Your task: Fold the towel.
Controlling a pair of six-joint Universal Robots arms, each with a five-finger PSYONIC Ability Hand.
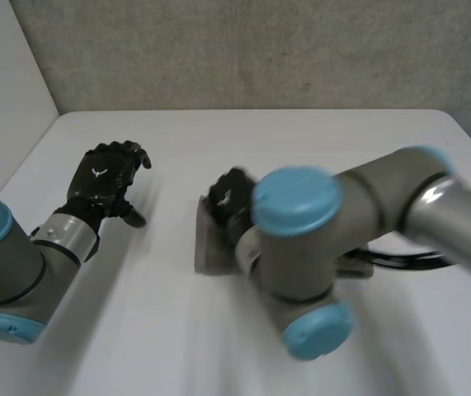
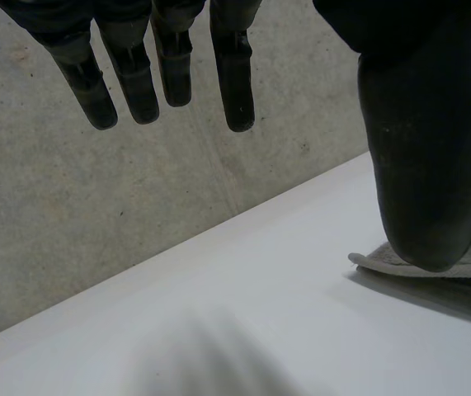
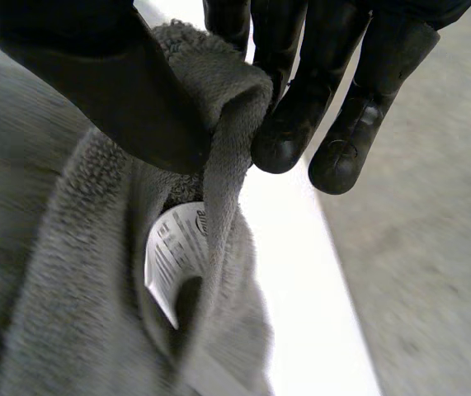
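A grey towel (image 1: pixel 206 243) lies at the middle of the white table (image 1: pixel 301 140), mostly hidden behind my right arm. My right hand (image 1: pixel 228 198) is over it. In the right wrist view the right hand (image 3: pixel 136 99) pinches a bunched fold of the towel (image 3: pixel 78 272) between thumb and fingers, and a white care label (image 3: pixel 173 252) hangs below the pinch. My left hand (image 1: pixel 107 177) hovers over the table left of the towel, fingers straight and spread. In the left wrist view a towel corner (image 2: pixel 433 262) lies beyond the left hand's (image 2: pixel 421 157) thumb.
A concrete wall (image 1: pixel 260 49) stands behind the table's far edge. A white panel (image 1: pixel 4 91) rises at the far left. My right arm's wrist (image 1: pixel 301 256) reaches across the middle of the table.
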